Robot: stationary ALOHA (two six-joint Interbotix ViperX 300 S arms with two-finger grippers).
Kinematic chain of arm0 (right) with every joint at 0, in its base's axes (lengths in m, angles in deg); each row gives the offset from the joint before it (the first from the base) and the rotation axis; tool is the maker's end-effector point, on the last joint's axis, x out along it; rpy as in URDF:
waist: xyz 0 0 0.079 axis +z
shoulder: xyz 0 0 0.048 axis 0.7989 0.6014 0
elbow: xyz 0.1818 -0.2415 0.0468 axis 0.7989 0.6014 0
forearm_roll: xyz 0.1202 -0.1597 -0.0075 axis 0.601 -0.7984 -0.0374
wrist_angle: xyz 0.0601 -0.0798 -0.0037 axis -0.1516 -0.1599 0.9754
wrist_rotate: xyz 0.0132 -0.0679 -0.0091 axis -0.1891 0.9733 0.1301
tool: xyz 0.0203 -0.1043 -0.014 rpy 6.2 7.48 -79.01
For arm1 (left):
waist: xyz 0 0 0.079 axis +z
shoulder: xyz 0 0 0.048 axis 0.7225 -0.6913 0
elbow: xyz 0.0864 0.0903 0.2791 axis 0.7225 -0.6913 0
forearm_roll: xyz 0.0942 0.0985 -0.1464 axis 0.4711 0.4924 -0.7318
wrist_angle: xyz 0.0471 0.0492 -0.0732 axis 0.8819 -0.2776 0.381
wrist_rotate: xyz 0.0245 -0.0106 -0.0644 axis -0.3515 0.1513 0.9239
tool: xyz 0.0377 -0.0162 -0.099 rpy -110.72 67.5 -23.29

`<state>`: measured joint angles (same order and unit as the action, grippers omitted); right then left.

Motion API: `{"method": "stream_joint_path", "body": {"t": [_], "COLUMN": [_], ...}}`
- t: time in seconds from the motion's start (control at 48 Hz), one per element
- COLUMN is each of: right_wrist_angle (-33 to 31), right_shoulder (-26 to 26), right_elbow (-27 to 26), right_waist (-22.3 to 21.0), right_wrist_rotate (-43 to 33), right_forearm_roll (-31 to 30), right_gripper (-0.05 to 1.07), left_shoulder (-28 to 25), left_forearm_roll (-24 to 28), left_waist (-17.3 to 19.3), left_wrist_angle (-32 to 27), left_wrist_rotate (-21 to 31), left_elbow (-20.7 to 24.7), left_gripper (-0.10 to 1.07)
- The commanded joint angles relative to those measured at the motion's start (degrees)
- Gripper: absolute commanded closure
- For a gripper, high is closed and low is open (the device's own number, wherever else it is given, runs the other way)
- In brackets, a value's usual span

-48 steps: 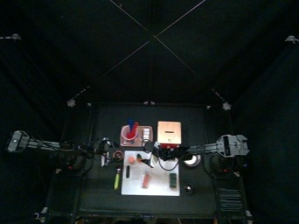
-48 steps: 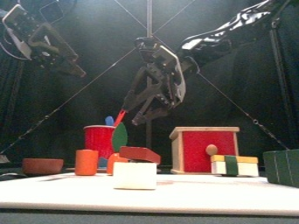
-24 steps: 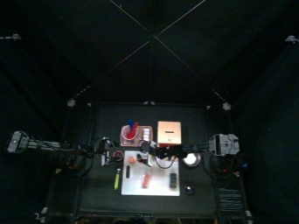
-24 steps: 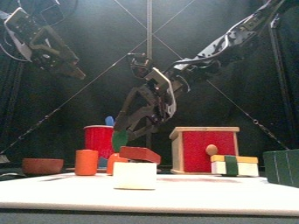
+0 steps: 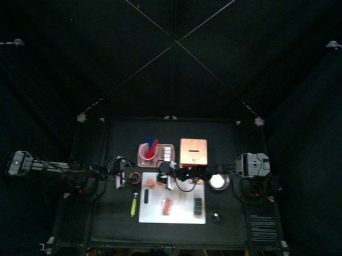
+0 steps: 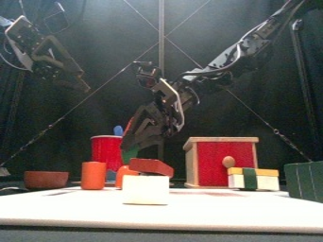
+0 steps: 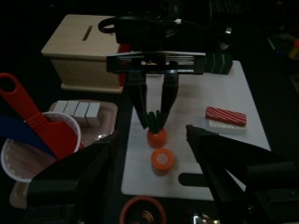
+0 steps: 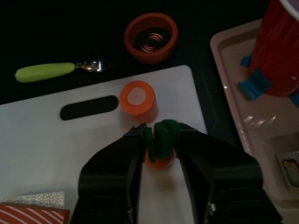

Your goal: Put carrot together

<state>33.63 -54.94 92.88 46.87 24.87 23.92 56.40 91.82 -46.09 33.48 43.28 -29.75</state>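
The carrot lies in two parts on the white cutting board (image 8: 70, 149). A stubby orange chunk (image 8: 139, 96) (image 7: 163, 158) stands alone. Beside it is an orange piece with a green top (image 8: 160, 143) (image 7: 155, 136). My right gripper (image 8: 159, 150) (image 7: 160, 112) (image 6: 142, 142) reaches down over that leafy piece, its jaws closed in tight on both sides while the piece rests on the board. My left gripper (image 7: 163, 175) hovers at the board's left side, open and holding nothing.
A red-striped block (image 7: 225, 117) lies on the board. A yellow-green stick (image 8: 47, 72) and an orange bowl (image 8: 152, 33) sit off its edge. A red cup (image 8: 281, 44) stands in a tray, with a tan wooden box (image 7: 87, 52) to its right.
My right gripper has come down to the board and drawn its jaws in around the leafy carrot piece. The left arm has stayed put.
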Motion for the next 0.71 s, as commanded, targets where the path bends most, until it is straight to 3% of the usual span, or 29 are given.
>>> {"method": "stream_joint_path", "body": {"t": [0.0, 0.375, 0.688], "right_wrist_angle": [0.35, -0.62, -5.19], "right_shoulder": [-0.7, -2.02, -5.45], "right_elbow": [-1.23, -1.49, -5.19], "right_waist": [0.0, 0.09, 2.46], "right_wrist_rotate": [-0.09, 0.0, -0.09], "right_forearm_roll": [0.18, -0.53, -4.92], "right_gripper": [0.39, 0.61, 0.62], "left_shoulder": [-0.09, -0.09, -0.09], "left_forearm_roll": [-0.09, -0.09, -0.09], "left_waist": [0.18, 0.18, 0.26], "left_wrist_angle": [-0.7, -1.76, -1.76], "left_wrist_rotate": [0.0, 0.0, 0.0], "left_elbow": [0.62, 0.62, 0.62], "left_gripper": [0.03, 0.03, 0.03]}}
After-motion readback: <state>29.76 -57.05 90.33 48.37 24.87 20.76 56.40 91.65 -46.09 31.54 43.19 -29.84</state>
